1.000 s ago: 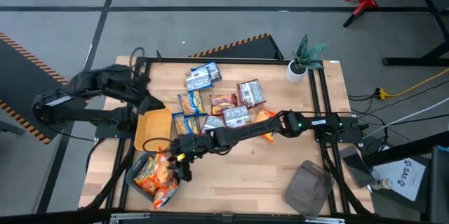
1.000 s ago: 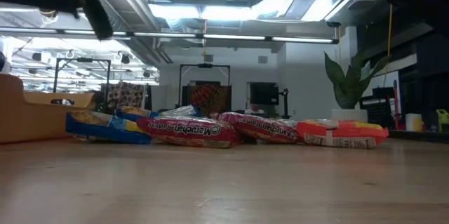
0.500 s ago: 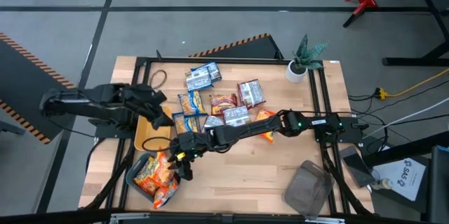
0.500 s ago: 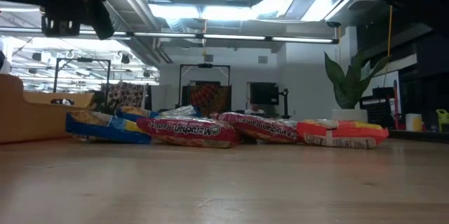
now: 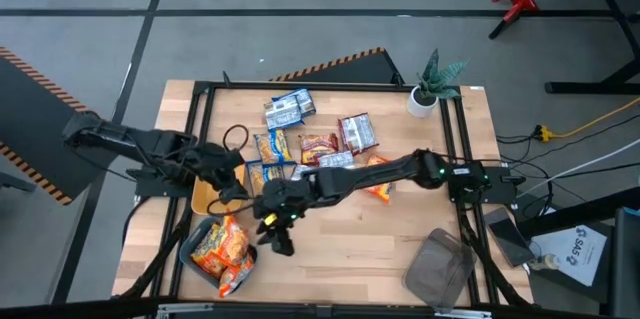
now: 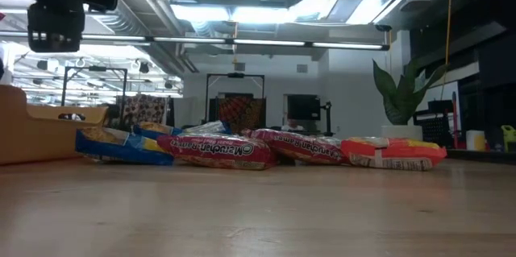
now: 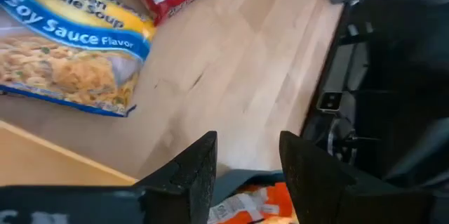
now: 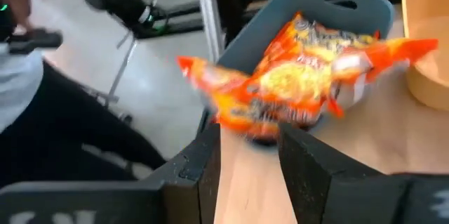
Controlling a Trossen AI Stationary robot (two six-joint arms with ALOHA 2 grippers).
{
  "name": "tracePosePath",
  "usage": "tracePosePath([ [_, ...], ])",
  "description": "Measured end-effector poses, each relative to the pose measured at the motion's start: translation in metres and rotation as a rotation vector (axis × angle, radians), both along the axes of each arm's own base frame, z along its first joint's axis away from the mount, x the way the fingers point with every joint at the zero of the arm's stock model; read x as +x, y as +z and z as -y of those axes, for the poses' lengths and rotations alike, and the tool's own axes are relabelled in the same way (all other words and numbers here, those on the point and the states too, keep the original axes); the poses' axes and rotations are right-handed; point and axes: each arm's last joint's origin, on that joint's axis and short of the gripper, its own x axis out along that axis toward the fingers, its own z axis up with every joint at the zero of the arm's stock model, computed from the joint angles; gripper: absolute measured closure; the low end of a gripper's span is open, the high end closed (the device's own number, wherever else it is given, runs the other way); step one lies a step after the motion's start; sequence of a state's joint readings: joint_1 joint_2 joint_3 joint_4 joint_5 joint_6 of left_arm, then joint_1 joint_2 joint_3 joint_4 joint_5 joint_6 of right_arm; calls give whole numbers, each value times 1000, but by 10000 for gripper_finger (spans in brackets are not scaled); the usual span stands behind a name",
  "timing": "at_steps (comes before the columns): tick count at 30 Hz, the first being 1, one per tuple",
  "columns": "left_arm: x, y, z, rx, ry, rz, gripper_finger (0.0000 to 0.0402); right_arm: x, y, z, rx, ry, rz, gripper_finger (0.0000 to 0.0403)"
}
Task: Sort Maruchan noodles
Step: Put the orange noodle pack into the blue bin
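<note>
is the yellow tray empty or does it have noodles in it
Empty as far as it shows: the high view shows only bare yellow tray floor beside the left gripper, which hides part of it.

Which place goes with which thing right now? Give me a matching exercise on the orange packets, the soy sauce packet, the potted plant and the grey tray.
Things:
1. orange packets
2. soy sauce packet
3. potted plant
4. grey tray

Places:
A. upper right corner of the table in the high view
B. in the teal tray
C. lower right corner of the table in the high view
D. on the wood beside the yellow tray

Pairs: 1-B, 2-D, 3-A, 4-C
</note>
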State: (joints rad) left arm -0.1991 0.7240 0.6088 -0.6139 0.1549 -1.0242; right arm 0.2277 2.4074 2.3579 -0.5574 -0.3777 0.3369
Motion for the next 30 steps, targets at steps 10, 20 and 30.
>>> tracePosePath([
  [10,6,-14,30,55,-12,-102,292,-65,68,4,-267,-186,-127,276],
  [20,10,-37,64,5,-115,-291,346,-97,101,13,-372,-355,-138,276],
  [30,-4,-38,81,-123,-201,-437,373,-99,98,13,-387,-351,-165,276],
])
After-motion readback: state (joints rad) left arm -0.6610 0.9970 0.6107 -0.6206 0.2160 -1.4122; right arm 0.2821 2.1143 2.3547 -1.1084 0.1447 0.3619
